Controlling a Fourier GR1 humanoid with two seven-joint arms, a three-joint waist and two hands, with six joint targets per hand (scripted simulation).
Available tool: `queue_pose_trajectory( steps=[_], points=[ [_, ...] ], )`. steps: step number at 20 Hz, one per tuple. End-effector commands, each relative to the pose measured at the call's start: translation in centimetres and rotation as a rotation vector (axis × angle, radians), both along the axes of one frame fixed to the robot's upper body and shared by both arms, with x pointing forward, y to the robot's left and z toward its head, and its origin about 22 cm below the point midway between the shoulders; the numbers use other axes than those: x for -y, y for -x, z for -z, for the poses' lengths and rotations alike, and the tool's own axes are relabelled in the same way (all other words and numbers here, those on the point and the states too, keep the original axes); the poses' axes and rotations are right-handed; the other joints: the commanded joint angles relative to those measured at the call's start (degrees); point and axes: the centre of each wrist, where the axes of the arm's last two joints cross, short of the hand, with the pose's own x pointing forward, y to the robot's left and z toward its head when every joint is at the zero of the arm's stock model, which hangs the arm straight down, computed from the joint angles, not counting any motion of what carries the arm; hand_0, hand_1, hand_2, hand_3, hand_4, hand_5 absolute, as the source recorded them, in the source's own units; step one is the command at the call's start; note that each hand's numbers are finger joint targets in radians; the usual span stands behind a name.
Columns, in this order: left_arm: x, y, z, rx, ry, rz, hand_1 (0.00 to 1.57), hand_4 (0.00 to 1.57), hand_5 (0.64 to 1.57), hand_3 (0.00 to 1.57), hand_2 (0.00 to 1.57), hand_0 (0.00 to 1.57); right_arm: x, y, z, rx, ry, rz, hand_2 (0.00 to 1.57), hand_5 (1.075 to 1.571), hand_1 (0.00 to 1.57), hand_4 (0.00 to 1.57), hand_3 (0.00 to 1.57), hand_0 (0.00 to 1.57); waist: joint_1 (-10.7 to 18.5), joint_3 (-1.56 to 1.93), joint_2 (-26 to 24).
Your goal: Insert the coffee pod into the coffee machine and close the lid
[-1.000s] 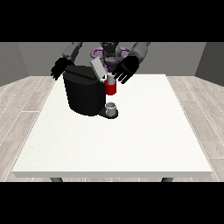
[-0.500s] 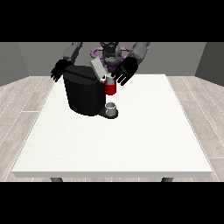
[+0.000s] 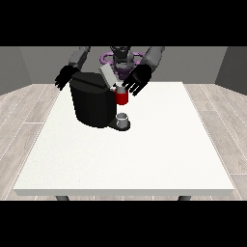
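While the white surface (image 3: 144,154) carries the black coffee machine (image 3: 91,103) at its back, a little left of centre, the grey lid (image 3: 107,76) stands tilted open above the red pod holder (image 3: 121,97), and the coffee pod itself cannot be made out. The robot hand at the view's right (image 3: 136,81), fingers spread and holding nothing, hangs just right of the lid and nearer than the robot hand at the view's left (image 3: 64,77), which is also spread and empty. The lid lies left of that nearer hand, its long axis slanting up-left.

Matt black plastic-looking coffee machine (image 3: 92,103) with glossy red front part (image 3: 122,98), smooth matt white table (image 3: 144,159), wood-grained plank floor (image 3: 21,113) seen around it
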Motion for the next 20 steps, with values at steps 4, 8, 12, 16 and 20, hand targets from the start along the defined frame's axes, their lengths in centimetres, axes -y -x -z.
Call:
queue_pose_trajectory(
  steps=[4, 8, 12, 16, 20],
  points=[
    [0.2, 0.0, 0.2, -0.023, -0.038, 0.013, 1.06, 0.39, 1.571, 0.94, 1.11, 1.06, -0.2, -0.2, -0.1, -0.018, -0.014, 0.006, 0.0, 1.571, 0.0, 0.44, 0.0, 0.0, 0.79, -0.04, -1.21],
    [-0.8, 0.2, 0.0, 0.039, -0.06, 0.01, 1.05, 0.36, 1.571, 0.96, 1.12, 1.05, 0.5, -0.1, 0.3, 0.039, -0.009, 0.013, 0.0, 1.571, 0.0, 0.48, 0.0, 0.0, 0.97, -0.03, 1.46],
    [-0.7, 0.1, -0.3, 0.035, -0.055, 0.007, 1.02, 0.37, 1.571, 0.9, 1.09, 1.02, 0.9, -0.4, -0.6, 0.043, -0.018, -0.006, 0.0, 1.571, 0.0, 0.46, 0.0, 0.0, 0.24, -0.04, 0.72],
    [0.5, 0.0, -0.9, -0.021, -0.156, 0.063, 0.0, 0.0, 1.571, 0.0, 0.0, 0.0, -0.1, -0.5, -0.1, 0.015, -0.025, 0.002, 0.0, 1.571, 0.0, 0.41, 0.0, 0.0, 0.35, -0.03, -0.02],
    [-0.3, 0.1, -1.0, -0.022, -0.17, 0.046, 0.0, 0.0, 1.571, 0.0, 0.0, 0.0, -0.4, -0.4, 0.0, 0.019, -0.003, 0.002, 0.0, 1.571, 0.0, 0.37, 0.0, 0.0, 0.33, -0.04, 0.47]
  ],
)
